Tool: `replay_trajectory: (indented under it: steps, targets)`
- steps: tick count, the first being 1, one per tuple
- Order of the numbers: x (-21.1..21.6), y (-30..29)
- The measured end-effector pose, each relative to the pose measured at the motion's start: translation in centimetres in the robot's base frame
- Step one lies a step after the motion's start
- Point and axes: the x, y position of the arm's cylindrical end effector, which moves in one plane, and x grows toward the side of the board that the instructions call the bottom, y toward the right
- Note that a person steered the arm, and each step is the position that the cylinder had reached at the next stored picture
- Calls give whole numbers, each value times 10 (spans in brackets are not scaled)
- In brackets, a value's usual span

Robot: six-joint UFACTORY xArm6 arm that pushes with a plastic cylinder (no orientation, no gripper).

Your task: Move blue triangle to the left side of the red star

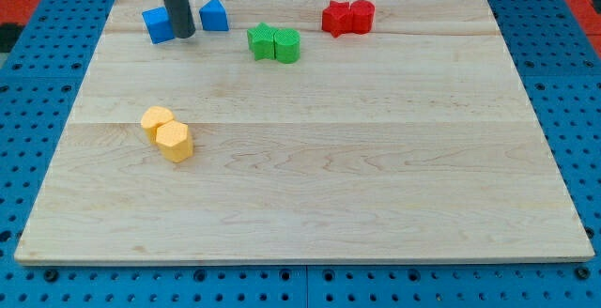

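Note:
The blue triangle sits near the view's top left on the wooden board. A blue cube lies to its left. My tip stands between the two blue blocks, close against the cube's right side and just left of the triangle. The red star lies at the view's top, right of centre, touching a red round block on its right. The triangle is well to the left of the star, with green blocks between them.
A green star and a green round block touch each other between the blue and red blocks. A yellow heart-shaped block and a yellow hexagonal block sit together at the view's left middle. The board's edge borders blue pegboard.

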Motion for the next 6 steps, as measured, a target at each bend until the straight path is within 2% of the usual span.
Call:
replay_trajectory:
  steps: [2,3,4,6]
  targets:
    - [-8,-10]
    - [-32,-6]
    - [-39,13]
    - [-39,122]
